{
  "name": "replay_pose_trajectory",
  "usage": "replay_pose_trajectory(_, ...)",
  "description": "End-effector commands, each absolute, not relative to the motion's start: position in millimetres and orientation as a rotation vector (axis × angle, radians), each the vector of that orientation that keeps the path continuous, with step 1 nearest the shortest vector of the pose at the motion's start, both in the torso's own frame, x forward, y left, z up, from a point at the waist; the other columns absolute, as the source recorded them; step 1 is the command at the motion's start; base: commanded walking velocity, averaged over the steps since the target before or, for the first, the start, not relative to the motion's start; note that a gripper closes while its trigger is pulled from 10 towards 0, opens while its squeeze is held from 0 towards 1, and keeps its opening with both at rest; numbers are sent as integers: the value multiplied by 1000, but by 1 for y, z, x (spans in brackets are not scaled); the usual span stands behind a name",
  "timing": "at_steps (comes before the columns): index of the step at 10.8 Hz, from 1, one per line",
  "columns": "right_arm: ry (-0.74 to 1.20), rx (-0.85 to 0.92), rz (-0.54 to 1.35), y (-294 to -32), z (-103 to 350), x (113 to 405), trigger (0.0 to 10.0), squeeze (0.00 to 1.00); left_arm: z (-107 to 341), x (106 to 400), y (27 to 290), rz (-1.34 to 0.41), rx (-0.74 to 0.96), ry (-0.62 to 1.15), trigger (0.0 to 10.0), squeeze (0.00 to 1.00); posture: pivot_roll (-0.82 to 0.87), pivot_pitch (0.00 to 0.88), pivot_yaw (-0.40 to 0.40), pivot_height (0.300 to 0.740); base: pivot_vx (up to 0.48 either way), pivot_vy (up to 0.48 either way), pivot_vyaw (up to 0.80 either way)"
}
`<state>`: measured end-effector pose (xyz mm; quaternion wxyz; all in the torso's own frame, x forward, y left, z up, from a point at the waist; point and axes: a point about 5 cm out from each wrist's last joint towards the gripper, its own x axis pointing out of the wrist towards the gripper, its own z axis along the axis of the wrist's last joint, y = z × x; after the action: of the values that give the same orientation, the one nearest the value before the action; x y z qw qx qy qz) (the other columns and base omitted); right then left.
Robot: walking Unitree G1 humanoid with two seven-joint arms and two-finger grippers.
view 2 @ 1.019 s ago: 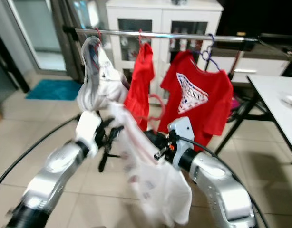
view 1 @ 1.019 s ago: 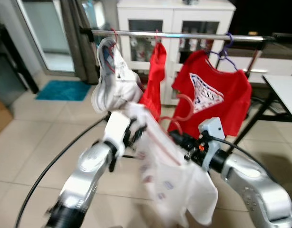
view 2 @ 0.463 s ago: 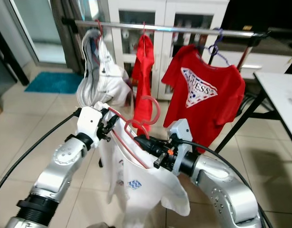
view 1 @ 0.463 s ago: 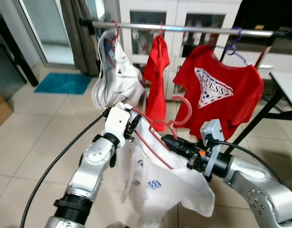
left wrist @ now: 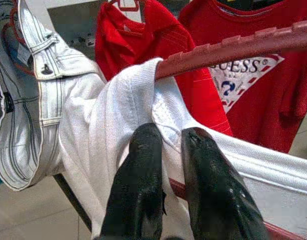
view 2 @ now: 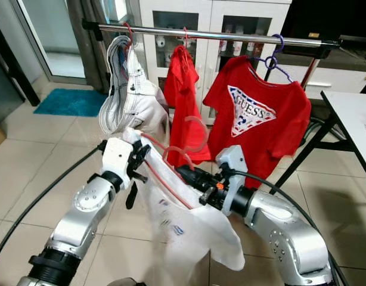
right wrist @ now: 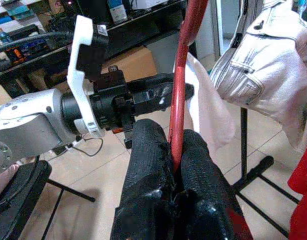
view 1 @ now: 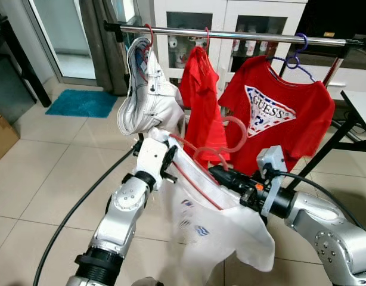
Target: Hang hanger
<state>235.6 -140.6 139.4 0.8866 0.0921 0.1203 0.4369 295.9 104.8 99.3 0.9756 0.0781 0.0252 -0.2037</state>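
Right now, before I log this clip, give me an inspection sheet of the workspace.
Surface: tiled floor.
Job's things: pink hanger carrying white shirt, below the rail.
Clutter: white jeans, two red shirts hanging on the rail.
Grippers: left gripper shut on white shirt at the hanger's end; right gripper shut on pink hanger.
Cables: black cable beside the left arm.
Surroundings: white cabinet, teal mat, table.

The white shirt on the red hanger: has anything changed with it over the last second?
The white shirt was swinging and blurred a second ago; now it hangs steadier, draped lower. The camera shifted too, so the rail's move is not real. Unchanged: the left gripper pinches the shirt's shoulder, the right gripper clamps the red hanger, and the hook is not on the rail.
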Motion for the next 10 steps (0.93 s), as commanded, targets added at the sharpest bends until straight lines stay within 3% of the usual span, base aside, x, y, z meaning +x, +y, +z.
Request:
replay_pose_trajectory(1,200,202,930,-142,151,238,0,0,98,297,109,-382,165,68,0,0,-63,0,21,740,0,0,0)
replay_pose_trajectory(5,202,202,931,-145,152,240,0,0,99,298,114,-343,141,59,0,0,-63,0,18,740,0,0,0)
replay_pose_trajectory(8,286,79,807,-157,137,248,0,0,135,297,113,-374,112,-158,0,0,-63,0,18,740,0,0,0)
replay_pose_trajectory(10,329,-19,897,-159,132,238,0,0,154,302,138,-287,201,-211,0,0,-62,0,19,740,0,0,0)
